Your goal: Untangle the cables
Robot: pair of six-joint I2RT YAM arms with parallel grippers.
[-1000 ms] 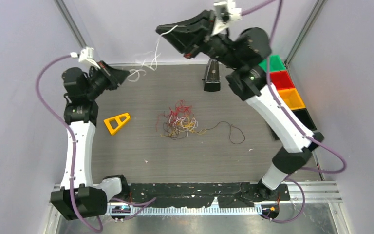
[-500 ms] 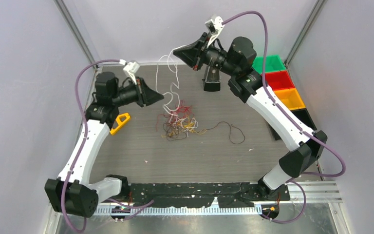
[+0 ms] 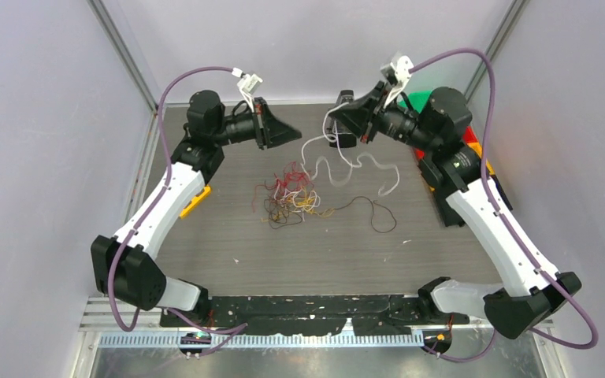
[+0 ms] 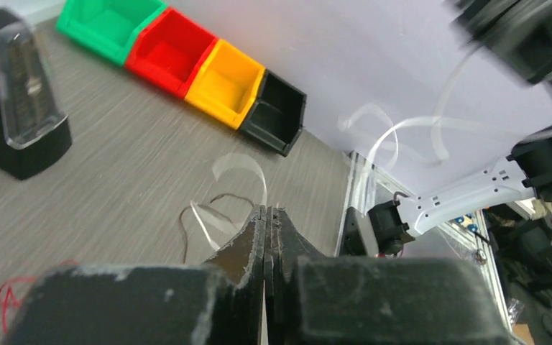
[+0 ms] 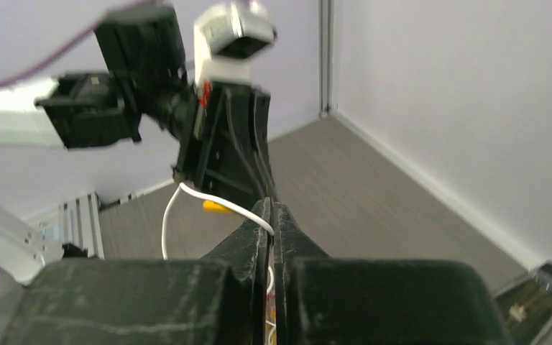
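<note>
Top view: right gripper sits upper centre of frame, left gripper just to its left, tips facing each other with a small gap between them

Right wrist view: right gripper fingers pressed together, clamped on the white cable, which crosses the tip and curves down to the left

The white cable hangs from the right gripper and runs in wavy loops toward the right, free end at centre right above the table; one loop passes just beside the left gripper tip

Left wrist view: left gripper fingers together, only a thin seam between them. White strands are blurred around the tip, so cannot tell if any wire is caught there

Rest of the cables lie as a tangle in red, yellow, white and dark strands at frame centre, below both grippers and apart from them. A dark brown strand trails from the tangle to the right in a loose loop

Metronome stands upright at upper centre of the table, partly hidden behind the right gripper in the top view

Row of bins at right edge: green bin, red bin, orange bin, black bin

Yellow triangle lies left of the tangle, partly under the left arm
</note>
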